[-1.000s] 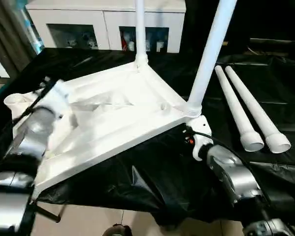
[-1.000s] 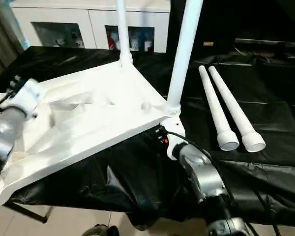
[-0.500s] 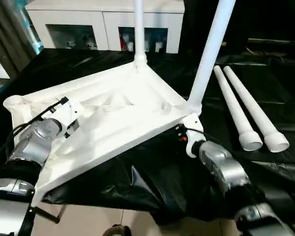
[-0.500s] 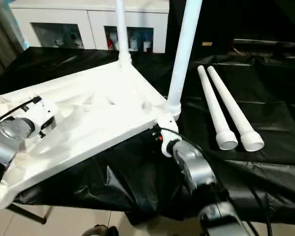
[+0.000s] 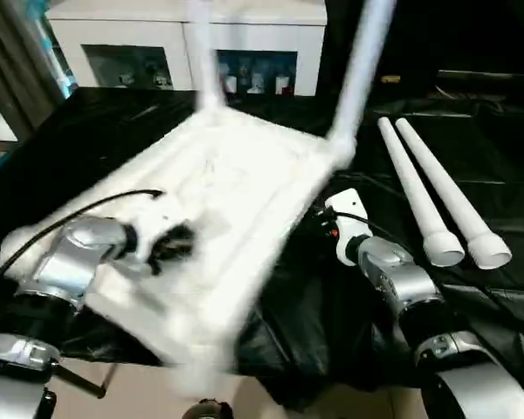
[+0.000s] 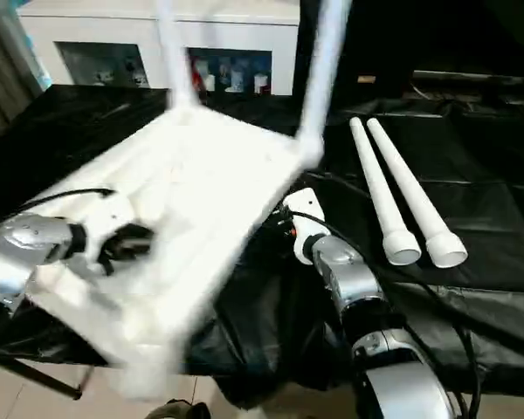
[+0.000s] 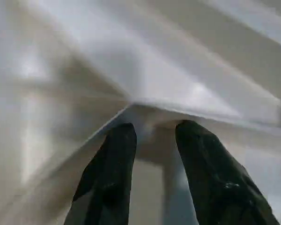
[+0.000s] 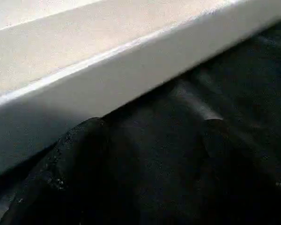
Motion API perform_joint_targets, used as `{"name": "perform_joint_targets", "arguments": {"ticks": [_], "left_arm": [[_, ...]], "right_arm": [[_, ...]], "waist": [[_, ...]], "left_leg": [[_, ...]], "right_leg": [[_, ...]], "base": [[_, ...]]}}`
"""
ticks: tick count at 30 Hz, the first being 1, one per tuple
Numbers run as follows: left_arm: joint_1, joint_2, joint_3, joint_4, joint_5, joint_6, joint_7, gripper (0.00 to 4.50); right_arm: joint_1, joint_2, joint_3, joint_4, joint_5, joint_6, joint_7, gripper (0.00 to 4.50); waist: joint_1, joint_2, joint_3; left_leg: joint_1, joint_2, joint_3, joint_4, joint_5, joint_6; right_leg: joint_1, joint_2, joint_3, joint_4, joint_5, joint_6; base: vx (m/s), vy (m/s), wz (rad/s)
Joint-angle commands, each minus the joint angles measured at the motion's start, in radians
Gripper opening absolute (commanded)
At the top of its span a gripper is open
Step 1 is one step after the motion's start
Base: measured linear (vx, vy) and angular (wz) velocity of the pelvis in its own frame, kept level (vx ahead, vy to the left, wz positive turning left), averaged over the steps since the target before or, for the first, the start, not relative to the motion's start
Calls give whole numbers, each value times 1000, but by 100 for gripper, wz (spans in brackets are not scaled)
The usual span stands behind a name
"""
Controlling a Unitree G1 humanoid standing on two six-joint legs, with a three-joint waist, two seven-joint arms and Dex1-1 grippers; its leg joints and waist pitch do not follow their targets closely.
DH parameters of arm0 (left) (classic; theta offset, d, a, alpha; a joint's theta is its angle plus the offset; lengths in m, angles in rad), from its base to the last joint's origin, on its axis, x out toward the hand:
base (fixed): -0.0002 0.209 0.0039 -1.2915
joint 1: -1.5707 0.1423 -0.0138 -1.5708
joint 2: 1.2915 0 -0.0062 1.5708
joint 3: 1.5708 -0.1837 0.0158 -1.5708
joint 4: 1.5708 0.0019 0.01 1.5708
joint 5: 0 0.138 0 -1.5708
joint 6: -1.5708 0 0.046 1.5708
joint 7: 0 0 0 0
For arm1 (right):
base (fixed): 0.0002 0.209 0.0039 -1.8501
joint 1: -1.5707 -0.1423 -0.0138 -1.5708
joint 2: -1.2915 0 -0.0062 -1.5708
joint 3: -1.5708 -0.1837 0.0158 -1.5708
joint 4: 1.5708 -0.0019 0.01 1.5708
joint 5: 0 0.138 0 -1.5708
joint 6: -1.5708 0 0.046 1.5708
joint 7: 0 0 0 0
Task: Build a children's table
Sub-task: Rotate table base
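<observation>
The tabletop (image 5: pixel 236 201) was lying upside down on the black-draped work table (image 5: pixel 506 157), tilted and badly smeared in the head views, so I couldn't read its exact pose. Going by what showed, the job looked about half done: two legs (image 5: pixel 360 70) stood up out of the tabletop's far corners, and the two spare legs (image 5: pixel 437 196) lay side by side well off to the tabletop's right, not yet fitted. So two near sockets were left to fill, I'd guess.

The left gripper (image 7: pixel 152 136) sat on the tabletop's near left part, its two black fingers (image 7: pixel 114 164) a little apart around a rib on the underside. The right gripper (image 5: pixel 319 229) was just beside the tabletop's right edge, low against the cloth. Its fingers were too murky in its wrist view, so open or closed I couldn't tell.
</observation>
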Motion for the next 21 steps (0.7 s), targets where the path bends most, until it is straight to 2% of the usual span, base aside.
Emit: {"name": "perform_joint_targets", "arguments": {"ticks": [1,2,3,4,5,6,7,9,12,13,16,19,21], "left_arm": [[-37,-37,-27,-18,-35,-36,-41,180],[-40,-39,-27,-14,-34,-38,-41,180],[-83,-70,-39,55,-15,-79,-37,180],[-87,-73,-41,64,-13,-84,-38,180],[-105,-89,-45,91,-12,-95,-44,180],[-136,-114,-55,141,1,-121,-24,180],[-154,-128,-57,172,12,-137,-3,180],[-187,-151,-56,228,31,-162,52,180],[-239,-185,-41,315,61,-189,152,180],[-267,-198,-37,367,77,-212,201,180],[-315,-219,-34,456,102,-250,299,180],[-344,-239,-22,510,107,-271,375,180],[-374,-258,-13,574,124,-295,480,180]], "right_arm": [[-29,24,17,10,0,-29,25,376],[-29,24,17,10,0,-29,25,376],[-27,20,15,16,-4,-39,29,376],[-27,19,14,17,-4,-40,29,376],[-25,17,14,15,-5,-42,32,376],[-22,13,14,11,-9,-44,32,376],[-21,11,15,7,-11,-45,32,376],[-19,7,15,5,-13,-50,30,376],[-21,-2,9,5,-17,-63,29,376],[-20,-8,7,1,-19,-69,29,376],[-17,-23,-1,-17,-18,-74,29,376],[-14,-32,-8,-32,-15,-72,28,376],[-13,-41,-12,-49,-15,-75,24,376]], "waist": [[-2,4,-81],[-3,4,-81],[-3,7,-81],[-3,3,-82],[-1,5,-84],[-3,10,-82],[-3,9,-84],[-2,15,-86],[-4,11,-85],[-3,13,-84],[-3,9,-83],[-2,4,-86],[1,3,-88]], "left_leg": [[49,56,-36,-71,-222,-31],[49,56,-35,-70,-219,-28],[48,55,-35,-69,-212,-23],[49,53,-34,-67,-210,-21],[50,54,-36,-67,-209,-21],[49,52,-34,-66,-212,-19],[51,53,-35,-65,-210,-19],[51,54,-37,-65,-225,-21],[52,53,-36,-64,-239,-19],[50,52,-38,-64,-254,-19],[48,53,-43,-65,-276,-22],[46,53,-41,-59,-240,1],[45,52,-40,-55,-212,20]], "right_leg": [[30,-58,32,-50,-25,-249],[31,-58,32,-51,-23,-250],[31,-56,31,-50,-19,-249],[32,-54,31,-52,-14,-248],[33,-56,31,-49,-8,-250],[31,-54,30,-52,-5,-251],[32,-52,29,-51,11,-254],[34,-54,28,-48,22,-257],[35,-53,28,-51,24,-260],[35,-55,29,-54,5,-260],[39,-59,29,-57,-32,-251],[40,-57,29,-54,8,-263],[42,-57,28,-50,40,-265]], "base": [[0,0,0],[0,0,0],[0,0,0],[0,0,0],[0,0,0],[0,0,0],[0,0,0],[0,0,0],[0,0,0],[0,0,0],[0,0,0],[0,0,0],[0,0,0]]}}
